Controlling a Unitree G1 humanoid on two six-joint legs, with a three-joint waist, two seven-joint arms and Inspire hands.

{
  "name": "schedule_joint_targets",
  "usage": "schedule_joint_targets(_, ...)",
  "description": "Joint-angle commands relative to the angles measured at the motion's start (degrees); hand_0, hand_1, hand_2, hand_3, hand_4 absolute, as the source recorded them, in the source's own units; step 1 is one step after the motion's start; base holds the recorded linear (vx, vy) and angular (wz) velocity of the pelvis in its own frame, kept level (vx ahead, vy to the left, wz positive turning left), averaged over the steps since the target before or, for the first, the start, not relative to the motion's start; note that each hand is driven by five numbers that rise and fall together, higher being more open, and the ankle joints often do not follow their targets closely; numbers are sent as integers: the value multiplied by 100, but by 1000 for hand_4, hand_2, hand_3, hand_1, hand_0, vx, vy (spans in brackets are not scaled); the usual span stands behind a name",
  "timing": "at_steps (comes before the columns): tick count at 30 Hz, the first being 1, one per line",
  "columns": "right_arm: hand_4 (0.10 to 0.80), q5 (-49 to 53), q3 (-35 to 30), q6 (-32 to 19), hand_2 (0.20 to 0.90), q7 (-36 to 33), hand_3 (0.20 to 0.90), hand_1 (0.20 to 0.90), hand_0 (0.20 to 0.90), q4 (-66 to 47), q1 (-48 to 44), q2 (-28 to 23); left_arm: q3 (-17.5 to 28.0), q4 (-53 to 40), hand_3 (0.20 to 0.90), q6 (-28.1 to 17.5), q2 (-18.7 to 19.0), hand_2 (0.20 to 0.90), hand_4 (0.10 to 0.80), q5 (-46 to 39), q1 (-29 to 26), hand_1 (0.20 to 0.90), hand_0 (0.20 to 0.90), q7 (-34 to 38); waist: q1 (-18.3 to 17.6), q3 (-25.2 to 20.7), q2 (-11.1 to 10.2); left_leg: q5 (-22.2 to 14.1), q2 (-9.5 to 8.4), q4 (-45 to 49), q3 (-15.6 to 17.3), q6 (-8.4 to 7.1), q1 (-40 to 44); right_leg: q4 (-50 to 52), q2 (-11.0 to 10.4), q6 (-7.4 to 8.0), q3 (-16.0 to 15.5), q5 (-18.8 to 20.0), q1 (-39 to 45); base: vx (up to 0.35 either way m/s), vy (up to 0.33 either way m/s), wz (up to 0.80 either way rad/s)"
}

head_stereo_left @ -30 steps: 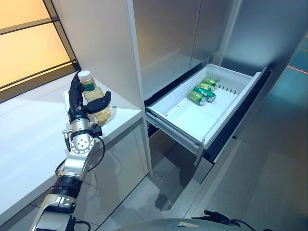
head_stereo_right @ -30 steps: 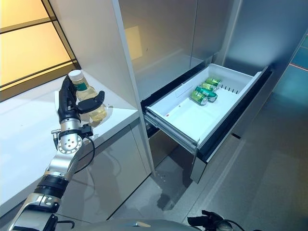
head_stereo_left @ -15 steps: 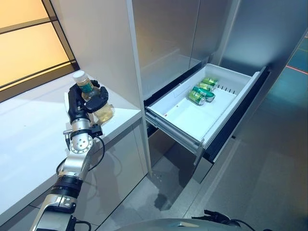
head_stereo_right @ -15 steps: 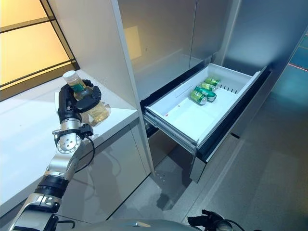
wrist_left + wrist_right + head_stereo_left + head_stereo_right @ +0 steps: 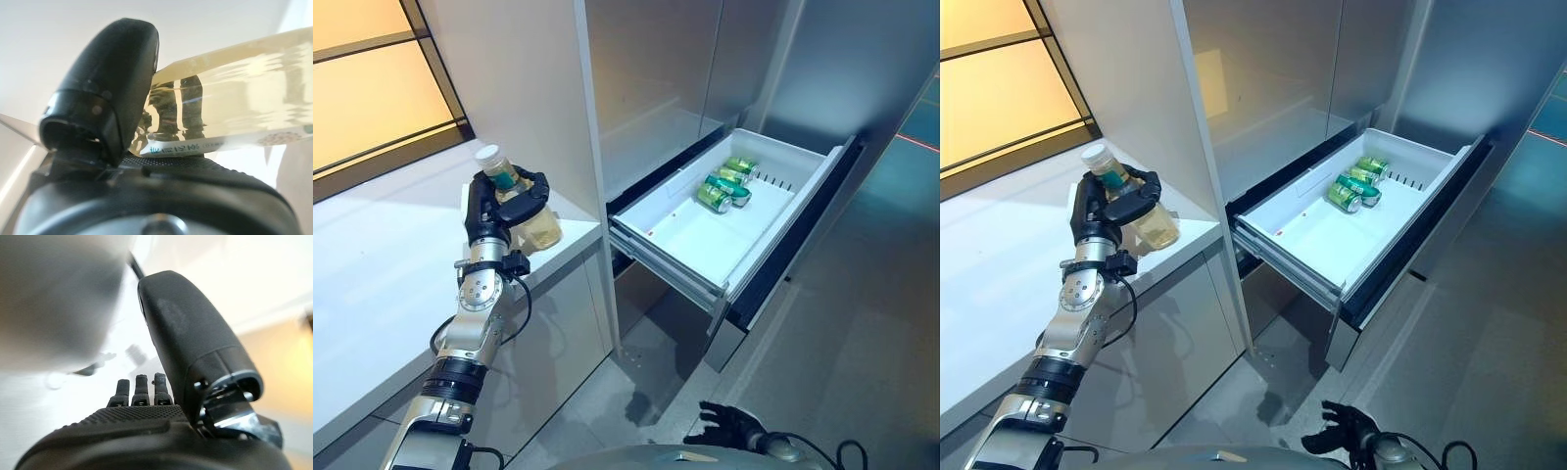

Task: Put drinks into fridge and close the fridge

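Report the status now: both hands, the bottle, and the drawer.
Left hand shut on bottle, at counter edge. Right hand low, open, empty. Fridge drawer open, green cans at its back. Nothing blocking the way.

White counter [image 5: 382,255], left of frame; amber-lit window [image 5: 362,88] with dark frame, upper left; grey speckled floor [image 5: 871,323], lower right.

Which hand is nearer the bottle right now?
Left. The left hand is curled round the bottle above the counter; the right hand hangs low, far from it, fingers relaxed.
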Motion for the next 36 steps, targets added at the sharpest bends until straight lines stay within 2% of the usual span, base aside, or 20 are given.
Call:
schedule_joint_targets(1, 800, -21, 112, -537, 900, 466, 900, 900, 900, -783, -407, 62, -64, -1080, 200, -754, -41, 300, 100, -756, -810, 300, 300, -966, 22, -156, -9, -467, -86, 81, -14, 102, -79, 608, -137, 415, -166, -510, -124, -24, -31, 4)
schedule_joint_targets(4, 800, 235, 174, -303, 900, 618, 900, 900, 900, -1945, -386, 58, -248, -1660, 200, -790, -205, 300, 100, -1035, -685, 300, 300, -1687, 32, -116, -38, -434, -79, 70, -82, 92, -89, 613, -146, 409, -212, -500, -125, -35, -28, 5)
schedule_joint_targets(9, 800, 595, -10, -44, 900, 891, 900, 900, 900, -3199, -397, -34, -367, -2225, 200, -793, -176, 300, 100, -1057, -465, 300, 300, -2352, 29, -63, -41, -396, -78, 38, -145, 101, -91, 596, -147, 421, -229, -479, -120, -7, -4, 0)
schedule_joint_targets(14, 800, 1053, -336, 67, 900, 1091, 900, 900, 900, -4496, -484, -257, -358, -2384, 200, -691, -111, 300, 100, -1123, -207, 300, 300, -2797, 13, -40, -35, -368, -67, 26, -129, 108, -98, 585, -147, 424, -213, -450, -133, 0, 0, 0)
schedule_joint_targets(18, 800, 1924, -813, 285, 900, 1222, 900, 900, 900, -5575, -762, -534, -356, -2427, 200, -624, -36, 300, 100, -1161, -5, 300, 300, -3124, 12, -27, -28, -370, -66, 29, -103, 114, -122, 597, -146, 425, -188, -438, -175, 0, 0, 0)
schedule_joint_targets(22, 800, 2409, -998, 335, 900, 1238, 900, 900, 900, -5982, -990, -727, -438, -2431, 200, -548, 6, 300, 100, -1126, 18, 300, 300, -3295, 32, -35, -32, -373, -79, 42, -89, 123, -148, 591, -153, 428, -191, -429, -195, -4, 3, -2)
schedule_joint_targets(28, 800, 2824, -1146, 732, 900, 1428, 900, 900, 900, -6388, -1185, -989, -609, -2496, 200, -398, 82, 300, 100, -948, -32, 300, 300, -3341, 30, -72, -71, -365, -85, 55, -57, 134, -185, 582, -151, 418, -181, -408, -228, 0, 0, 0)
schedule_joint_targets(36, 800, 3075, -908, 1131, 900, 1779, 900, 900, 900, -6566, -1516, -1213, -929, -2358, 200, -352, 194, 300, 100, -603, -328, 300, 300, -2982, 0, -91, -119, -356, -90, 65, -39, 126, -207, 565, -142, 411, -146, -376, -249, 0, 0, 0)
